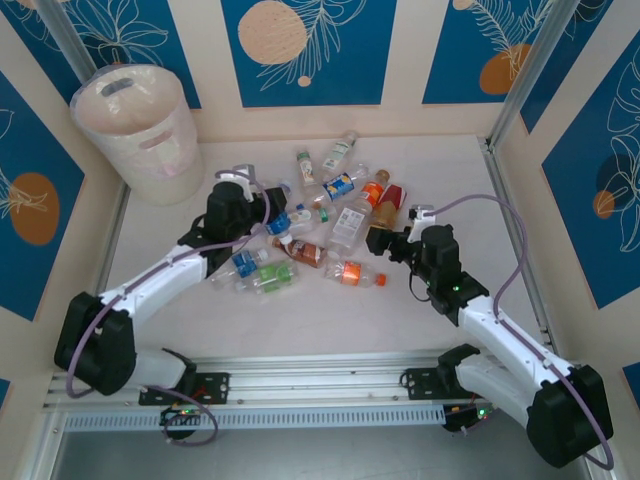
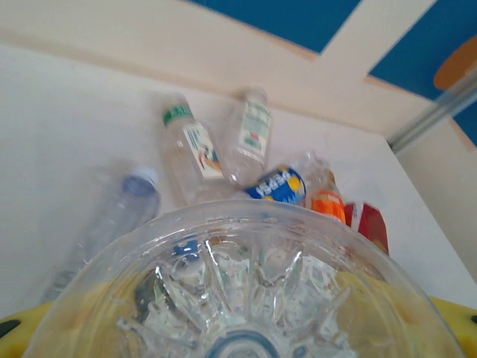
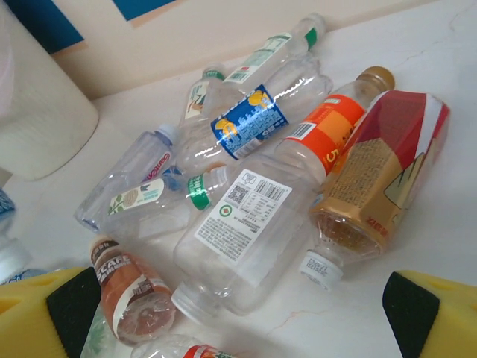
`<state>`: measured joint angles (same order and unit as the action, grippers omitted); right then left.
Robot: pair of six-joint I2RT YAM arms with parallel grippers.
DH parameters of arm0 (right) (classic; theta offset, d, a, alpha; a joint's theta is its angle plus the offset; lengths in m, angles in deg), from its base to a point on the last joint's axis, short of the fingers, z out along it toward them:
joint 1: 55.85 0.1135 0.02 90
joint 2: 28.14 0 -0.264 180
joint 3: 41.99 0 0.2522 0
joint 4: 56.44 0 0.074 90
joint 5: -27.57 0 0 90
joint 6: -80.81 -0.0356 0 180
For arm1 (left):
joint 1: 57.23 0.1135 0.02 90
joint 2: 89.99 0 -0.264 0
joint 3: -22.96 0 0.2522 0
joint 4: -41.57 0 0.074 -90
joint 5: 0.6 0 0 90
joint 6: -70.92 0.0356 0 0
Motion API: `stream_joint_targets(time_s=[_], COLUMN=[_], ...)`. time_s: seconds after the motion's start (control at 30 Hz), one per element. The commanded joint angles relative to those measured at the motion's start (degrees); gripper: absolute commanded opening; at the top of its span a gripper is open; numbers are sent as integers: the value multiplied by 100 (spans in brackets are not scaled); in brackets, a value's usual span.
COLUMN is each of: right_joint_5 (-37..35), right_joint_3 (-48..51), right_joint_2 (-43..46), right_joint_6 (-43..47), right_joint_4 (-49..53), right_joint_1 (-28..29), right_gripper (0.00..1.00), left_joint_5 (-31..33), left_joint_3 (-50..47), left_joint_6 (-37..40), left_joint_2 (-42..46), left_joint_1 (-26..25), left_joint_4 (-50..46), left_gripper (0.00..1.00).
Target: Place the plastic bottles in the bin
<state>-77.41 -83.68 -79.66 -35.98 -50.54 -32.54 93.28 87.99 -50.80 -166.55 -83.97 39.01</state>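
Observation:
Several plastic bottles (image 1: 335, 215) lie scattered in a pile at mid-table. The whitish-pink bin (image 1: 135, 130) stands in the far left corner. My left gripper (image 1: 262, 205) is at the pile's left side, shut on a clear bottle whose ribbed base (image 2: 246, 291) fills the lower left wrist view between yellow fingers (image 2: 456, 317). My right gripper (image 1: 385, 240) hovers open at the pile's right side. Its yellow-and-black fingertips (image 3: 440, 317) flank a clear bottle with a white label (image 3: 246, 227) and a red-and-tan tea bottle (image 3: 380, 171), touching neither.
Beyond the held bottle lie green-capped (image 2: 190, 145), blue-labelled (image 2: 277, 185) and orange-labelled (image 2: 326, 203) bottles. A brown coffee bottle (image 3: 123, 294) sits by my right gripper's left finger. Walls and a metal post (image 1: 520, 70) bound the table. A strip of table lies between the pile and the arm bases.

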Motion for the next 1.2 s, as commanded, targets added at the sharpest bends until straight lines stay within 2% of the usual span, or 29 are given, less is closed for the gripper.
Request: stream_joint_targets(time_s=[0.0,0.13,0.27,0.33,0.43,0.67,0.77,1.03,1.17], right_joint_5=[-363,-394,81,195,224,385,443,321,210], right_joint_3=[161,170,-88,-278,-529,-750,-745,-663,-669], right_joint_2=[174,107,-27,-85,-171,-357,-342,-206,-160], right_joint_6=[-178,-174,92,311,548,539,424,235,167], right_joint_4=[-676,-964,-913,-803,-784,-813,-728,-665,-538], right_joint_1=[-17,-62,-119,-140,-155,-191,-187,-196,-200], right_gripper=[99,99,99,99,99,99,99,99,99], left_joint_5=[518,775,833,744,619,1397,1613,1702,1590], left_joint_3=[161,170,296,531,1199,2517,2975,4662,4869], left_joint_6=[156,-40,27,201,848,3012,3528,3451,3127], left_joint_2=[331,465,468,409,229,-266,-532,-1547,-1862], left_joint_1=[263,585,755,859,1003,1284,1561,2525,2935], left_joint_4=[297,1110,1835,1907,1566,1398,1464,257,-156], left_gripper=[53,52,52,52,53,54,54,54,54])
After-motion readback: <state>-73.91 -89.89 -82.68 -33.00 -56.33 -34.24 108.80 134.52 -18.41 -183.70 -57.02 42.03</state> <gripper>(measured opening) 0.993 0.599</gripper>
